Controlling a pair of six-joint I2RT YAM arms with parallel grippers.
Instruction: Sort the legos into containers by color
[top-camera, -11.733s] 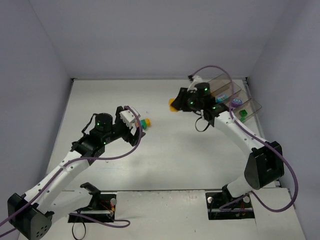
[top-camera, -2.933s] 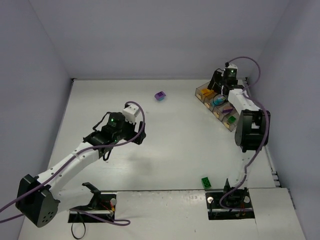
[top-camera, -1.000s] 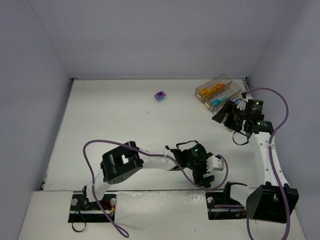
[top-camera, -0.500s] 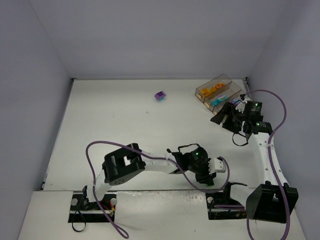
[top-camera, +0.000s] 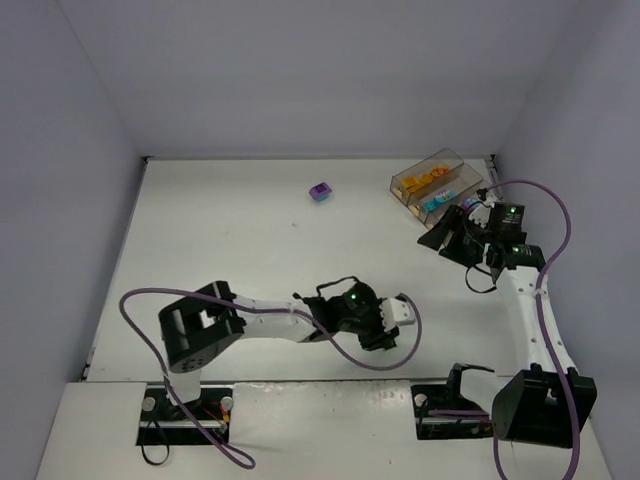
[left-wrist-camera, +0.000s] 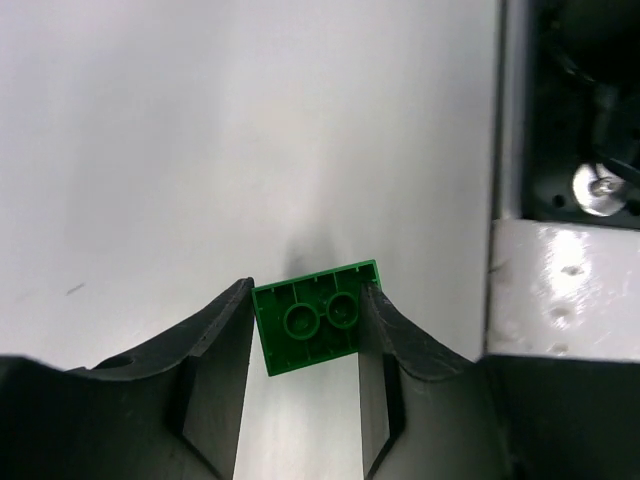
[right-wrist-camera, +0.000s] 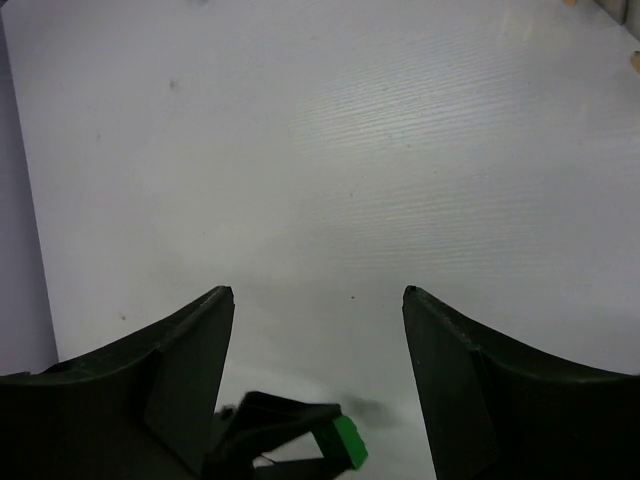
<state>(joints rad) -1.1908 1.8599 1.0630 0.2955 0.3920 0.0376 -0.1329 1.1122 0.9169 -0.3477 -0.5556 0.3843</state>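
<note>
My left gripper (left-wrist-camera: 308, 297) is shut on a green lego (left-wrist-camera: 316, 329), pinched by its sides with the hollow underside facing the camera. In the top view this gripper (top-camera: 376, 337) sits low near the table's front edge, and the brick is hidden under it. The right wrist view shows the same brick (right-wrist-camera: 348, 441) in the left fingers. My right gripper (right-wrist-camera: 317, 292) is open and holds nothing; it hangs beside the containers (top-camera: 404, 186) at the back right (top-camera: 441, 236). Orange legos (top-camera: 425, 180) and a teal one (top-camera: 436, 204) lie in the bins. A purple lego (top-camera: 320, 191) lies alone at the back.
The right arm's forearm covers the nearer bins of the tray. The white base plate (left-wrist-camera: 560, 290) with a screw and the right arm's mount lies just right of the left gripper. Grey walls close the table on three sides.
The left gripper has closed on the green lego and shifted left, away from the right arm's mount. The right gripper has narrowed slightly and stayed by the containers.
</note>
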